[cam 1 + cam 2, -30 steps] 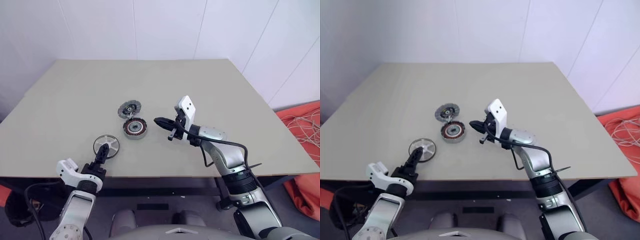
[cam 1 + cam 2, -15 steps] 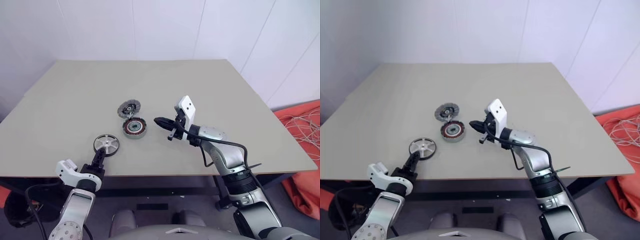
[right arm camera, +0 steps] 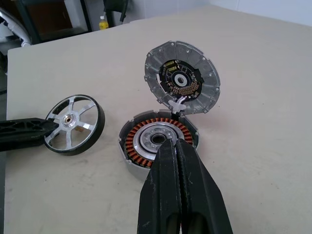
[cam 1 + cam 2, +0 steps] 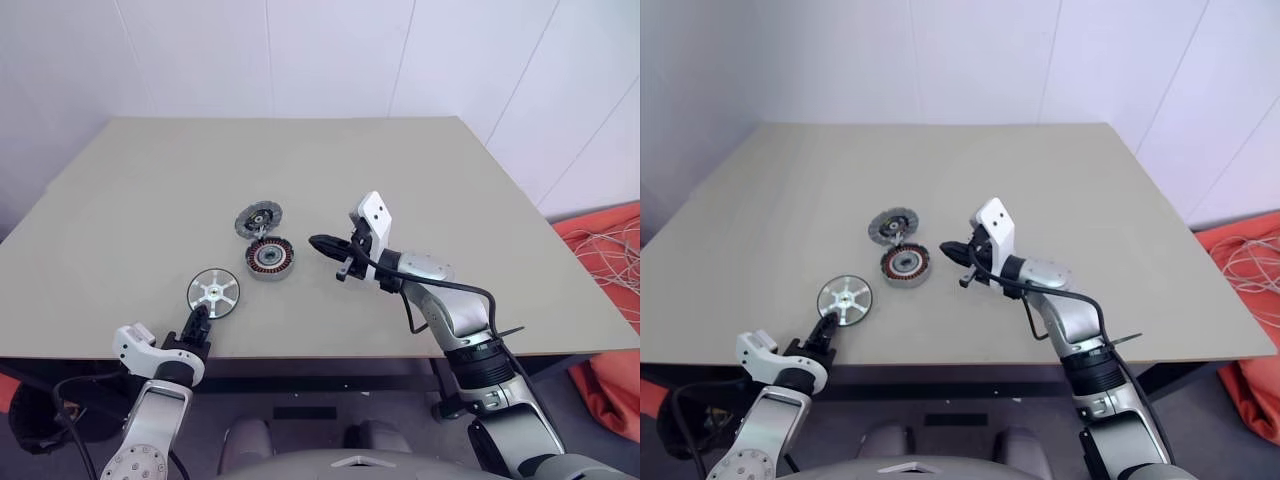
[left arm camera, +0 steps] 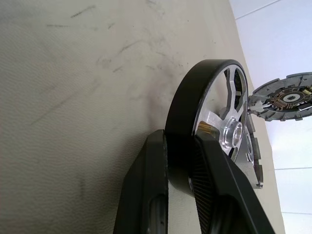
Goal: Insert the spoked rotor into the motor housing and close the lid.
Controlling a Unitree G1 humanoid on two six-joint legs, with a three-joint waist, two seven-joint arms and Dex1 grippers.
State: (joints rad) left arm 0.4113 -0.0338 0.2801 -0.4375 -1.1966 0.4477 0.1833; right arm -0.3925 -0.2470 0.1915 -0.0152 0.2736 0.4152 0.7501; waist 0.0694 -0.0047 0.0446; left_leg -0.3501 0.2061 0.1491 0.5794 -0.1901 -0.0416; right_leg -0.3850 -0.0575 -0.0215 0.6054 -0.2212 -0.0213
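The spoked rotor (image 4: 213,290), silver with a dark rim, sits near the table's front left and tilts up slightly at its far edge. My left gripper (image 4: 199,319) is shut on that near rim; in the left wrist view its two black fingers (image 5: 214,165) pinch the rim (image 5: 187,122) from both sides. The motor housing (image 4: 269,256), with copper windings, lies at mid-table. The lid (image 4: 259,217) stands tilted open behind it, joined at the housing's back edge. My right gripper (image 4: 318,241) hovers shut and empty just right of the housing (image 3: 158,141).
The beige table (image 4: 420,180) has bare room on all sides of the parts. Its front edge runs just in front of the rotor. An orange cloth with cables (image 4: 610,260) lies on the floor to the right.
My left gripper's fingers, spread over the rotor a second ago, have drawn back to its near rim and closed on it. The right arm has not moved.
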